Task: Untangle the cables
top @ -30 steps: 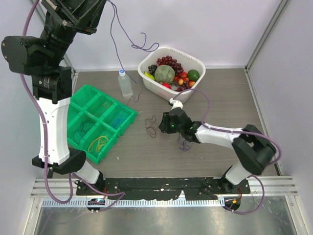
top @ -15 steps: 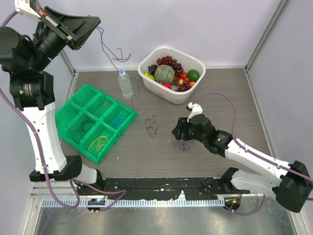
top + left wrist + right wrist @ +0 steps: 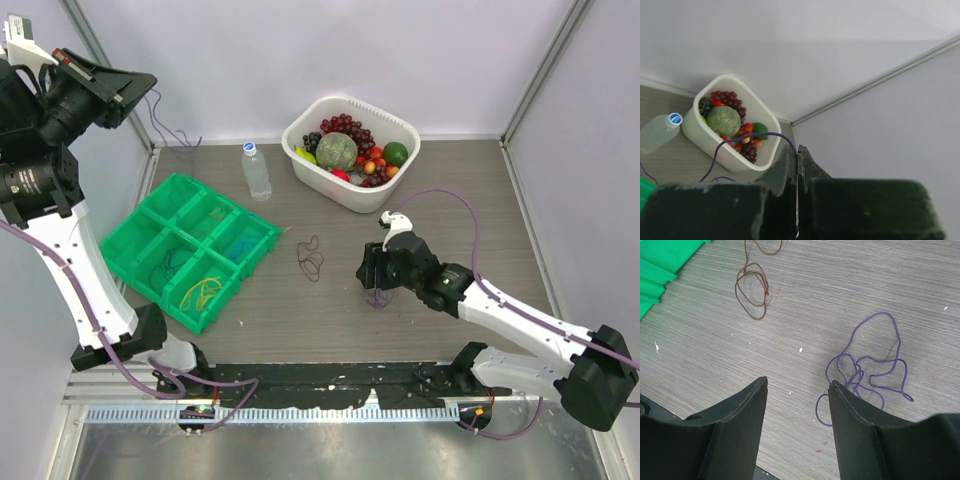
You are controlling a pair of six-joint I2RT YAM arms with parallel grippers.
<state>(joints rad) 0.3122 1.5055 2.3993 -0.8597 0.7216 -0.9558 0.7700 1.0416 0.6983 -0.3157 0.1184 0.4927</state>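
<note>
My right gripper (image 3: 797, 385) hangs low over the table, jaws apart, nothing between them. The purple loop (image 3: 856, 371) lies just beside its right finger at about three o'clock, twisted on itself. The brown cable (image 3: 761, 287) sits well apart at eleven o'clock. My left gripper (image 3: 797, 150), raised high, is pinched on a purple strand (image 3: 740, 140). A yellow cable (image 3: 205, 292) and a blue cable (image 3: 240, 248) lie in separate compartments of the green tray (image 3: 142, 210). I judge the separating mostly done, with the purple and brown pieces left.
</note>
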